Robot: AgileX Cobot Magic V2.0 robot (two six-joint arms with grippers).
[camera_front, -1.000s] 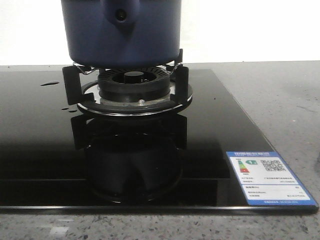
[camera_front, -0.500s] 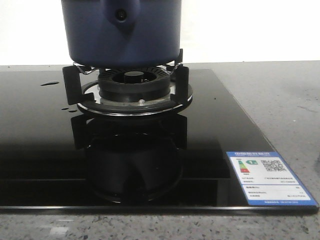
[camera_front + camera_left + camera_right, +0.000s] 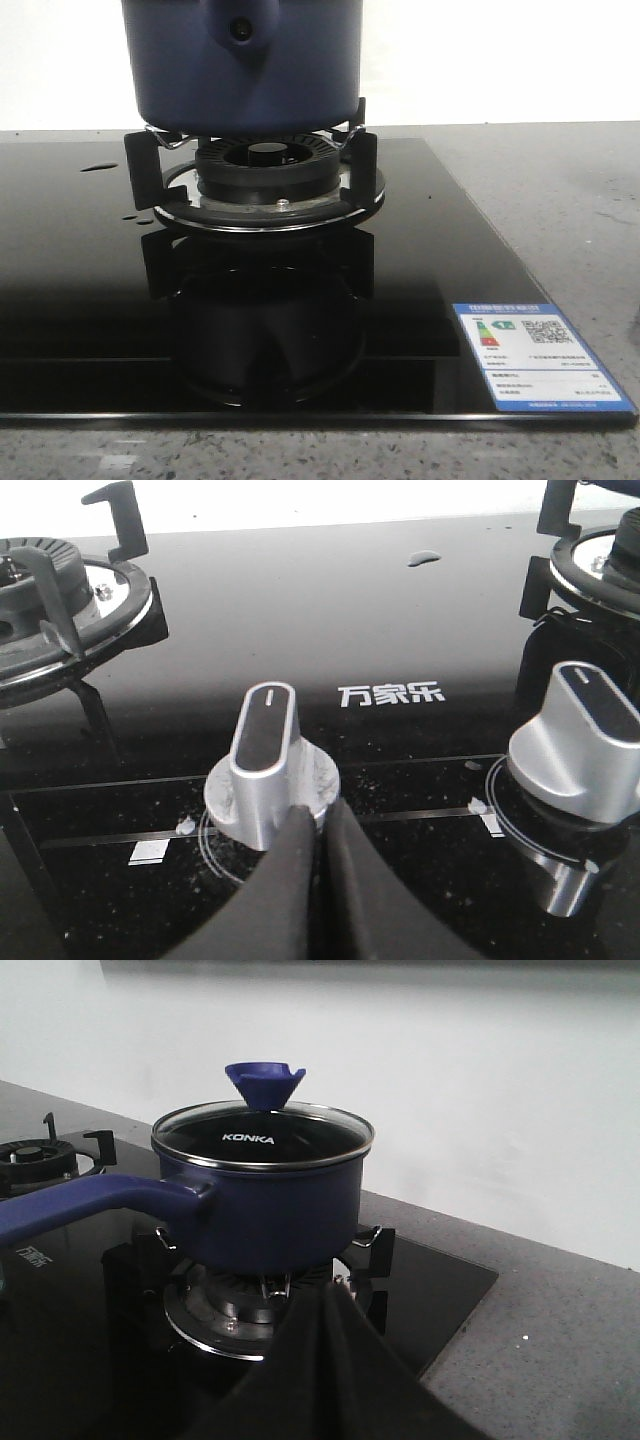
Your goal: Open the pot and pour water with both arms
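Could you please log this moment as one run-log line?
pot: on burner, glass lid on | left gripper: shut, by stove knob | right gripper: shut, short of pot

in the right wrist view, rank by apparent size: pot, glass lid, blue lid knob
1. pot, largest
2. glass lid, as wide as the pot's rim but seen nearly edge-on, so it looks smaller
3. lid knob, clearly smallest

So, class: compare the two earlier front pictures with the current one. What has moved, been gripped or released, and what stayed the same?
Nothing visibly changed. The pot sits on the burner support exactly as before, the water drops on the black glass hob are in the same spots, and no gripper enters the front view in any of the three pictures.
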